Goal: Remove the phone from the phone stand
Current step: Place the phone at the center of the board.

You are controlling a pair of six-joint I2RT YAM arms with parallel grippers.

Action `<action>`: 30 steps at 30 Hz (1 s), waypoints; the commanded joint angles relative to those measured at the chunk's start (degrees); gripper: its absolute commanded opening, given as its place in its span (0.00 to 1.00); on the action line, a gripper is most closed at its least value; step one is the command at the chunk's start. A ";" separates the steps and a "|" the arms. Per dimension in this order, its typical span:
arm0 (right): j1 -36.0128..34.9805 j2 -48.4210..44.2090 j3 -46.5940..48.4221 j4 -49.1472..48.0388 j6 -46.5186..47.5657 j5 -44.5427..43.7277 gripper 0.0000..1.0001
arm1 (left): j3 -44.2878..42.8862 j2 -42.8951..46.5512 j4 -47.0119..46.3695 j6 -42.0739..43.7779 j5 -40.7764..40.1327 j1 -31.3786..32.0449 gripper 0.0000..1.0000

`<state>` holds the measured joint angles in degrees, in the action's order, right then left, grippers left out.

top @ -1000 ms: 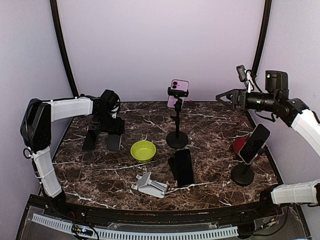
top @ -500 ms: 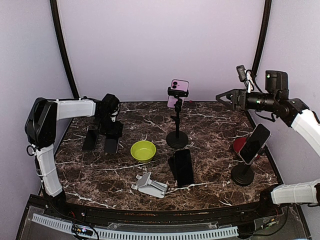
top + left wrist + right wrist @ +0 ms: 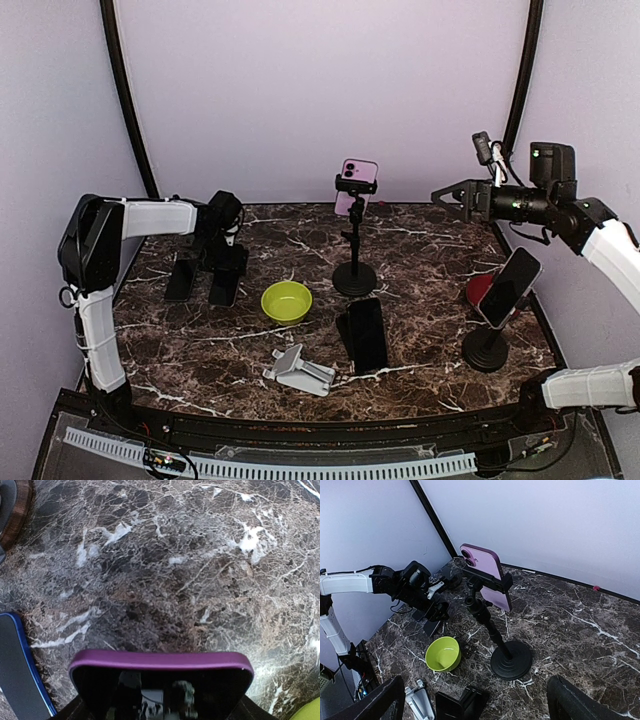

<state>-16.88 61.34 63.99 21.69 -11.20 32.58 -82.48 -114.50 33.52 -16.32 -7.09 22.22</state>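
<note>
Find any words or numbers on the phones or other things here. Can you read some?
None: no word, number or sign can be read in any view.
Pink phone clamped in the tall black round-based stand: plain back, no readable logo.
Purple-edged dark phone: blank screen, only reflections.
Small coloured part on the near rail: too small to read.

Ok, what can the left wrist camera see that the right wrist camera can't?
Only the left wrist camera shows, close up, the rim of the purple-edged phone and a blue-edged phone beside it. Only the right wrist camera shows the pink phone clamped on its tall black stand, the left arm and a grey folding stand. Both show the green bowl and the marble table.
</note>
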 commanded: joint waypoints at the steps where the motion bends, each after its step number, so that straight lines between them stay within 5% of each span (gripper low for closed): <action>1: -0.38 -0.15 -0.57 -3.08 0.14 -0.48 0.99 | 0.40 -1.88 -1.72 -0.73 -1.95 -0.57 0.65; 30: -0.40 -0.39 -1.31 -3.66 0.15 -1.13 0.99 | -0.78 -5.98 -1.26 -1.23 -4.04 -0.74 0.94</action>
<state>-16.88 61.41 63.29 20.53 -11.20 31.73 -82.72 -117.89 30.13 -17.65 -9.72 21.96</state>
